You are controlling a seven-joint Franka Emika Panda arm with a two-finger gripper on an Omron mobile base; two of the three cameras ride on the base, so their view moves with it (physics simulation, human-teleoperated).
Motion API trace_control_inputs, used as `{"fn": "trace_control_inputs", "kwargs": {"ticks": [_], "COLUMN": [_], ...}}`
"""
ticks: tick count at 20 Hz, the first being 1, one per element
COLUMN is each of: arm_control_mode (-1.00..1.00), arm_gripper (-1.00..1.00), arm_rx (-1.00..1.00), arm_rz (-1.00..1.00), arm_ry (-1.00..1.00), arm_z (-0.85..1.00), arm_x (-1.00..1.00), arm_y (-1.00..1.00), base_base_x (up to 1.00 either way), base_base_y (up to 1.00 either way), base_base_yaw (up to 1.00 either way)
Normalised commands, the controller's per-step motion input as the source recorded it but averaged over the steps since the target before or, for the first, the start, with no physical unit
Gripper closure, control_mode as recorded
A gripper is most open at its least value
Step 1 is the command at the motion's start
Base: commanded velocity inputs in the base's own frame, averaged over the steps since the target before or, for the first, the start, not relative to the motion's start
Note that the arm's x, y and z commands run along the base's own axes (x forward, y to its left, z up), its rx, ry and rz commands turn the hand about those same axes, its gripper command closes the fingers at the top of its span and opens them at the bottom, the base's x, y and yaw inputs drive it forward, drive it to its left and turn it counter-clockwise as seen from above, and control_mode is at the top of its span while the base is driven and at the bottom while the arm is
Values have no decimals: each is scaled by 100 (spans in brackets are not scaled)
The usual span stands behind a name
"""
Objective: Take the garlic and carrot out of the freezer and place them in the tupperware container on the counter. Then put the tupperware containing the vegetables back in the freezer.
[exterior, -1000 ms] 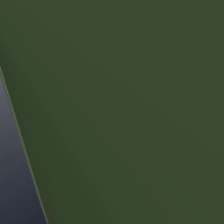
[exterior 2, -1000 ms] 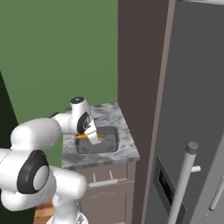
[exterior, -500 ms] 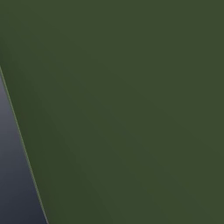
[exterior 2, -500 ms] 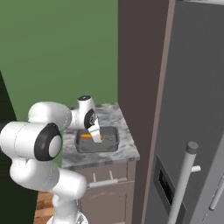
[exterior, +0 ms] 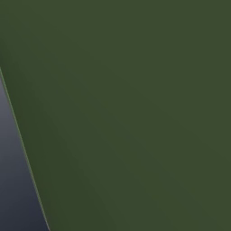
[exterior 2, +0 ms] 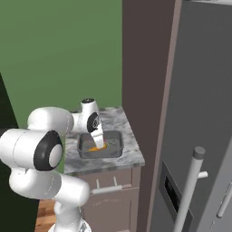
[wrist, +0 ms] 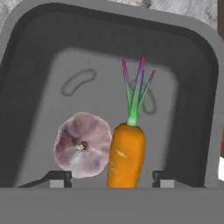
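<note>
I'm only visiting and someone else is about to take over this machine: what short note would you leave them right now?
Tool: open over the tupperware container; its fingertips stand either side of the carrot without pinching it.
Things: carrot and garlic lie side by side in the container, which sits on the counter.
Done: both vegetables are in the container.
Left: lift the tool clear, carry the container to the freezer, whose door stands open.

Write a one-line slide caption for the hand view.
Garlic and carrot side by side in the tupperware container, open gripper above.

One garlic, one carrot, one tray
</note>
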Motion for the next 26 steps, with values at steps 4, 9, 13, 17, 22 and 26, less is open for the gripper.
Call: {"fn": "trace_control_inputs", "kwargs": {"ticks": [4,9,13,17,22,26], "arm_control_mode": [-100,-100,-100,-100,-100,-100], "arm_gripper": [-100,-100,-100,-100,-100,-100], "arm_rx": [0,1,0,-5,-10,-7], "arm_rz": [-2,0,9,18,33,28], "arm_ry": [-8,-3,0,0,0,0], "arm_z": [35,87,47,14,0,0], "arm_x": [-55,11,25,17,4,0], "arm_y": [-16,-30,-12,-13,-42,-35], "base_base_x": [0,0,0,0,0,0], "base_base_y": [0,0,0,0,0,0], "base_base_yaw": [0,0,0,0,0,0]}}
